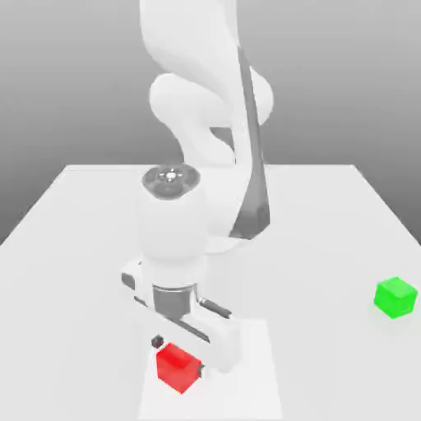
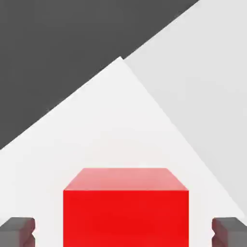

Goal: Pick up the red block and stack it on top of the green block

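Note:
The red block (image 1: 177, 367) sits on the white table near its front edge, at the foot of the arm. My gripper (image 1: 179, 355) has come down over it, one finger on each side. In the hand view the red block (image 2: 125, 212) lies between the two dark fingertips (image 2: 17, 232), with a strip of white table showing between each fingertip and the block's side, so the gripper is open around it. The green block (image 1: 395, 297) rests alone on the table toward the exterior view's right, well away from the gripper.
The white table (image 1: 329, 214) spans the view, and a paler rectangular patch (image 1: 255, 370) lies under and beside the red block. The arm's white body (image 1: 205, 123) rises behind the gripper.

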You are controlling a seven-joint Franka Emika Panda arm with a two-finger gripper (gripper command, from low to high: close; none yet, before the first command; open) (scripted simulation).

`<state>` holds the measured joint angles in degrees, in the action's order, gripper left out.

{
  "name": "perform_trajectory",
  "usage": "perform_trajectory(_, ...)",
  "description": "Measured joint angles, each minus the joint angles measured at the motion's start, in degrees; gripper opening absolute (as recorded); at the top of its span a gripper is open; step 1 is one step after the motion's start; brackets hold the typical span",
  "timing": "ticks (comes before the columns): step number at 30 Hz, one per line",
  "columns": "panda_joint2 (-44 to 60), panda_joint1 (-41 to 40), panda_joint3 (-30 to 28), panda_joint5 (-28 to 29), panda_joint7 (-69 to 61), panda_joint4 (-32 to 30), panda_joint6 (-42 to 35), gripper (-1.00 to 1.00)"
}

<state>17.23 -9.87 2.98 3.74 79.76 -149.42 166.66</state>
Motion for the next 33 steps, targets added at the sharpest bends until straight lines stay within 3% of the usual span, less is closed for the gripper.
perform_trajectory(5, 0.16, -0.17, 0.13, 0.29, 0.23, 0.02, 0.2, -1.0)
perform_trajectory(11, -10.37, -0.32, 1.87, -2.34, -2.29, -1.56, -8.76, -1.0)
perform_trajectory(27, -16.59, 36.6, 25.09, -3.32, -33.38, -1.33, -15.25, -1.0)
perform_trajectory(33, -8.27, 38.65, 20.49, 6.19, -27.97, -0.71, -8.38, -1.0)
